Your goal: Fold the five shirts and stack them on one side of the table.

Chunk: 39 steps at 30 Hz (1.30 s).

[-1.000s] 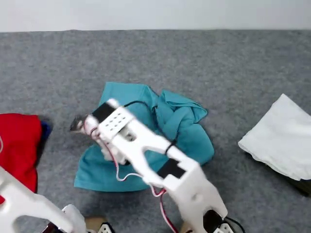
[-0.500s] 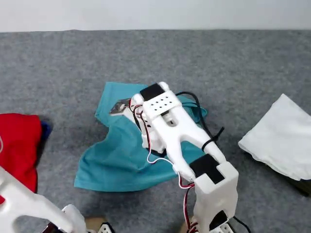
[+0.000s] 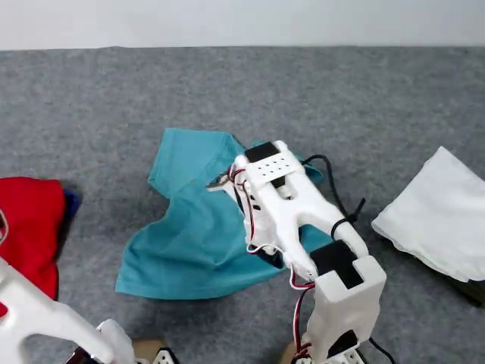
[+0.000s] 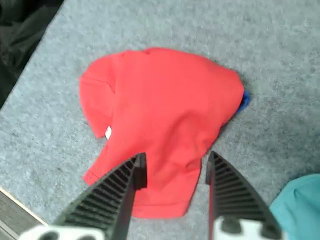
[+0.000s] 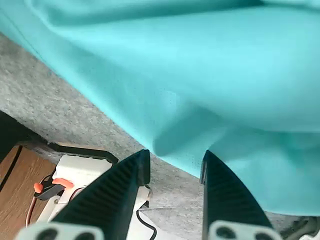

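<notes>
A teal shirt point(image 3: 193, 243) lies crumpled and partly folded over in the middle of the grey table. My right arm stretches over it, and my right gripper point(image 3: 219, 182) hovers low over its front right edge. In the right wrist view the gripper point(image 5: 174, 157) is open, with the teal shirt point(image 5: 200, 75) close beyond the fingertips. A red shirt point(image 3: 26, 224) lies at the left edge on top of a blue one point(image 3: 70, 203). My left gripper point(image 4: 172, 165) stands open above the red shirt point(image 4: 160, 110). A folded white shirt point(image 3: 438, 216) rests at the right.
A dark item point(image 3: 474, 290) peeks out under the white shirt at the right edge. My left arm point(image 3: 38, 318) crosses the front left corner. Bare grey table point(image 3: 303, 91) stretches along the back. The table's near edge and an arm base point(image 5: 80, 175) lie in front of the teal shirt.
My right arm has swung to the right, its gripper from the teal shirt's front middle to above its front right edge. The left arm and the other shirts have stayed put.
</notes>
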Available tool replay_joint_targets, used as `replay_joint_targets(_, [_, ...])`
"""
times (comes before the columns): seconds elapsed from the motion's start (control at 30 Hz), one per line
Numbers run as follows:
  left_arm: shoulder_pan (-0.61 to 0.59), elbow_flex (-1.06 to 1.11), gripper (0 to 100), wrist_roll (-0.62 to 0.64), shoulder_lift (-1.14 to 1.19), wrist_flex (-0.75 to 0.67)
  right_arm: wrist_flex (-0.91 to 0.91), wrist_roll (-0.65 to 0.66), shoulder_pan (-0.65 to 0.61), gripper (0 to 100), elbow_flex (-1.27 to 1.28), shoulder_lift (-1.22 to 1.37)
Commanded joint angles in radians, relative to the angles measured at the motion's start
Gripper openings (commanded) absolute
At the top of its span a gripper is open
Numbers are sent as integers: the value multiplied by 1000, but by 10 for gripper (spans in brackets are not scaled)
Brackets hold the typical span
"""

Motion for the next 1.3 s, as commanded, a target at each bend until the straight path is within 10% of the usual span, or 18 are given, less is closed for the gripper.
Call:
replay_joint_targets(0.0, [2,7,202,-2,-25,17,-36,-11,13,170,-5,-50])
replay_joint_targets(0.3, [-5,1,202,-6,-25,17,-136,-6,19,42,-186,179])
replay_joint_targets(0.93, [-5,1,202,-3,-26,17,8,-5,82,28,-1668,750])
replay_joint_targets(1.27, [0,1,202,-3,-26,17,45,-9,50,29,-1706,688])
